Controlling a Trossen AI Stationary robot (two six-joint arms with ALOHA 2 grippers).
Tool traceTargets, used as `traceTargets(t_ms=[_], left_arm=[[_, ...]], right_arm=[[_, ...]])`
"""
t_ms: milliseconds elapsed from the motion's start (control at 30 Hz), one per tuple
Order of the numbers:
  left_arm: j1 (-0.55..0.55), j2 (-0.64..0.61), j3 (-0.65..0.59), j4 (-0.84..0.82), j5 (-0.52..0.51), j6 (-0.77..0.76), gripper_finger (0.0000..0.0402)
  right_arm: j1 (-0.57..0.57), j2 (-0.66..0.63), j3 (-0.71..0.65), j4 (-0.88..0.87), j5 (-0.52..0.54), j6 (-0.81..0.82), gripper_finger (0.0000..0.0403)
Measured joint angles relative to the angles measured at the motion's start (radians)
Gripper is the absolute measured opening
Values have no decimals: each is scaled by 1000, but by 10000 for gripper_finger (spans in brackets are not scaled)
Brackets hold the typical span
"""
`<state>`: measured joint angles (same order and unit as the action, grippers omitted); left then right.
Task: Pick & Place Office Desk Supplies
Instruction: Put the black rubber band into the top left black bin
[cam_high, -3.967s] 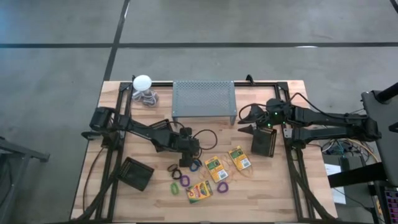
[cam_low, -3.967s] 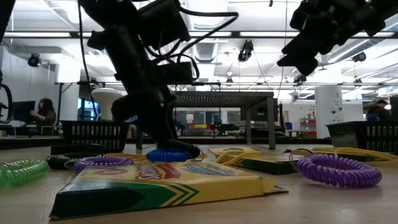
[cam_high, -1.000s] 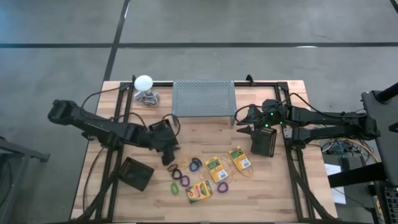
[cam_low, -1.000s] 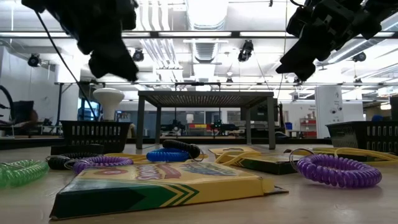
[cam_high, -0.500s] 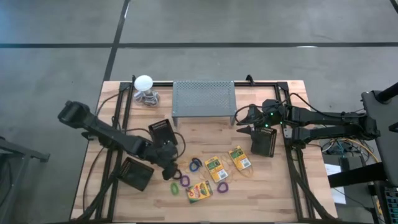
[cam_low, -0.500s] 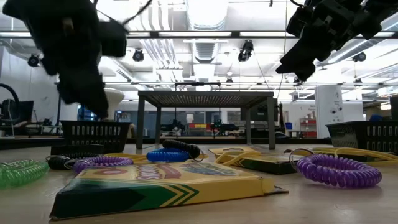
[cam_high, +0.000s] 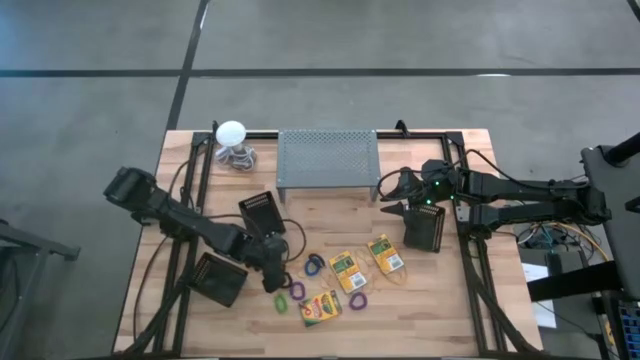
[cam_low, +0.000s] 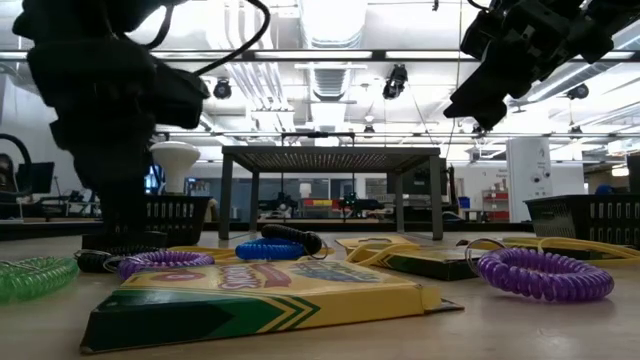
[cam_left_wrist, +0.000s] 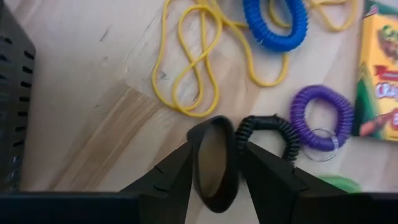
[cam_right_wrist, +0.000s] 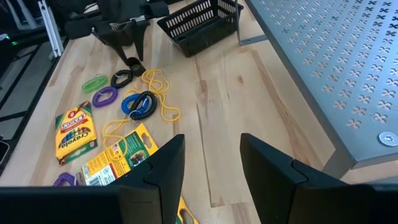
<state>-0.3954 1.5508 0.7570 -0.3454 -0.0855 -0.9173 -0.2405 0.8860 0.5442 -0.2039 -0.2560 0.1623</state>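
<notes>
Loose supplies lie near the table's near middle: three crayon boxes (cam_high: 322, 307) (cam_high: 347, 270) (cam_high: 385, 253), purple loops (cam_high: 297, 290), a green loop (cam_high: 282, 300), a blue loop (cam_high: 314, 264) and yellow rubber bands (cam_left_wrist: 186, 68). My left gripper (cam_high: 277, 268) is down at the table on their left side, shut on a smooth black loop (cam_left_wrist: 214, 124). A black coiled loop (cam_left_wrist: 273, 127) lies right beside it. My right gripper (cam_high: 392, 197) hangs open above the table, right of the grey stand, touching nothing. My left gripper pinches the smooth black loop between its two fingers (cam_left_wrist: 180, 171), one on each long side of the loop's rim (cam_left_wrist: 231, 149). The fingers come from above, pointing down. The loop is a narrow oval between them and is down at the table top.
A black basket (cam_high: 258, 212) sits just beyond the left gripper, another (cam_high: 218, 278) to its left, a third (cam_high: 425, 230) under the right arm. The grey perforated stand (cam_high: 328, 163) and a white ball-topped object (cam_high: 230, 132) stand at the far edge.
My left gripper has moved from over the basket toward the table's near edge and come down to the table at the black loops. The right arm has kept still, and the supplies lie as before.
</notes>
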Motion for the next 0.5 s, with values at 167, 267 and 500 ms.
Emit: traceTargets(t_ms=[167, 267, 500], left_arm=[[1, -25, 9, -36, 0, -49, 147], [4, -26, 9, -115, 0, -120, 149], [5, -4, 9, -152, 4, -221, 187]], right_arm=[[0, 0, 0, 3, 4, 3, 148], [0, 0, 0, 8, 5, 3, 148], [0, 0, 0, 11, 5, 3, 148]])
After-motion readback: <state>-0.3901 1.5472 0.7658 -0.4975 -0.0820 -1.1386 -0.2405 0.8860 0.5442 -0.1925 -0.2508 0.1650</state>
